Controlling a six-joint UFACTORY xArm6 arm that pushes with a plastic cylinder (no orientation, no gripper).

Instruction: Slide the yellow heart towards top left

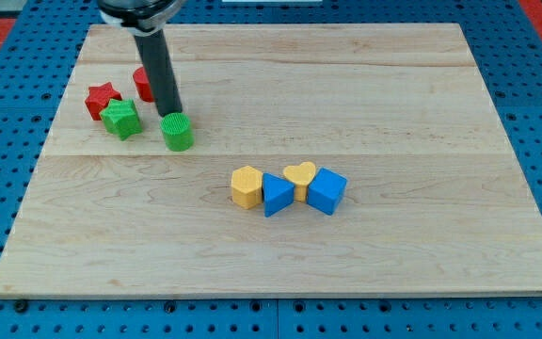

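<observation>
The yellow heart (299, 176) lies near the board's middle, wedged between a blue triangular block (277, 194) on its left and a blue cube (326, 191) on its right. A yellow hexagon-like block (247, 186) sits at the left end of that row. My tip (170, 114) is far to the view's upper left of the heart, right behind a green cylinder (178, 132) and touching or nearly touching it.
A red star (102, 99) and a green star (121, 120) sit at the view's left. A red block (143, 84) is partly hidden behind the rod. The wooden board (422, 264) lies on a blue pegboard.
</observation>
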